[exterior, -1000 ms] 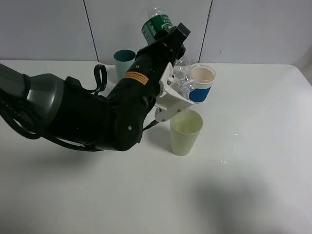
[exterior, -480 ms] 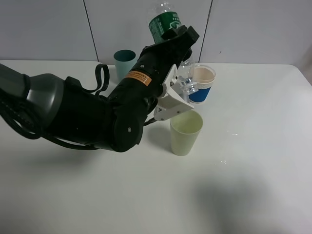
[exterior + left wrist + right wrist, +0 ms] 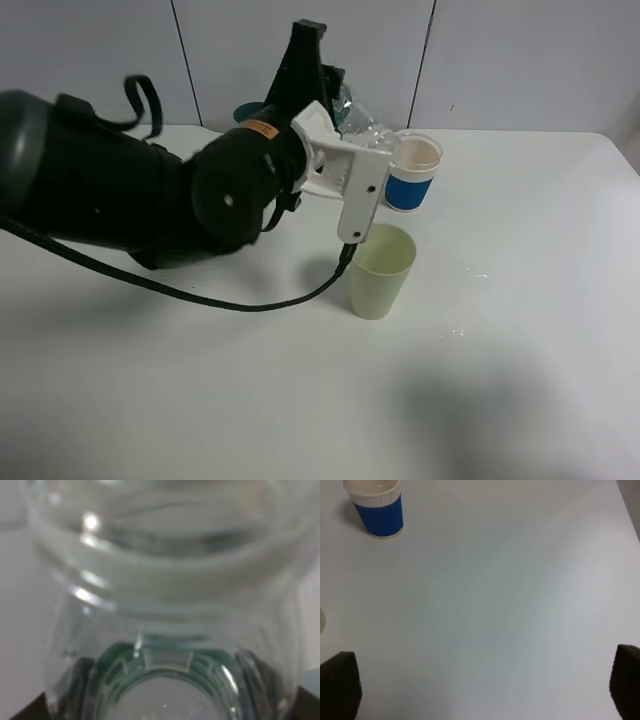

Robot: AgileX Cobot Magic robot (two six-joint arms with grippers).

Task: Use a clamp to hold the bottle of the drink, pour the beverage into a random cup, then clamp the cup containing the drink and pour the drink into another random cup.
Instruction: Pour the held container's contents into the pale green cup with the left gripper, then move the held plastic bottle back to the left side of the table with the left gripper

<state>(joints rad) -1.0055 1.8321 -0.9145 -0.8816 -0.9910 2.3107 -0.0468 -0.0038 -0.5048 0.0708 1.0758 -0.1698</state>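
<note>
**Left pincer clamped on the bottle above the cups; right pincer wide and empty**

My left pincer (image 3: 352, 160) was closed on the bottle (image 3: 362, 125), its dark fingers pressed to either side of the clear ribbed body. In the left wrist view the bottle (image 3: 160, 580) filled nearly the whole picture, with its clear plastic (image 3: 160, 667) nearest the camera. Which way its neck pointed I could not tell, and no beverage was visible in it.

Seen from the high camera, the bottle was held off the table (image 3: 520, 380). The pale yellow-green cup (image 3: 382, 270) stood upright in front of the pincer and apart from it. Whether it held liquid I could not tell. The white cup with a blue band (image 3: 413, 172) stood upright just right of the pincer, behind the yellow-green cup. A teal cup (image 3: 248, 110) was mostly hidden behind my left arm. A few small wet spots (image 3: 480, 275) lay on the table to the right of the yellow-green cup.

My right pincer (image 3: 482, 682) stood wide, gripping nothing, with only its dark fingertips (image 3: 340, 685) in view over bare table (image 3: 510, 605). The blue-banded cup (image 3: 375, 507) stood well apart from it.
</note>
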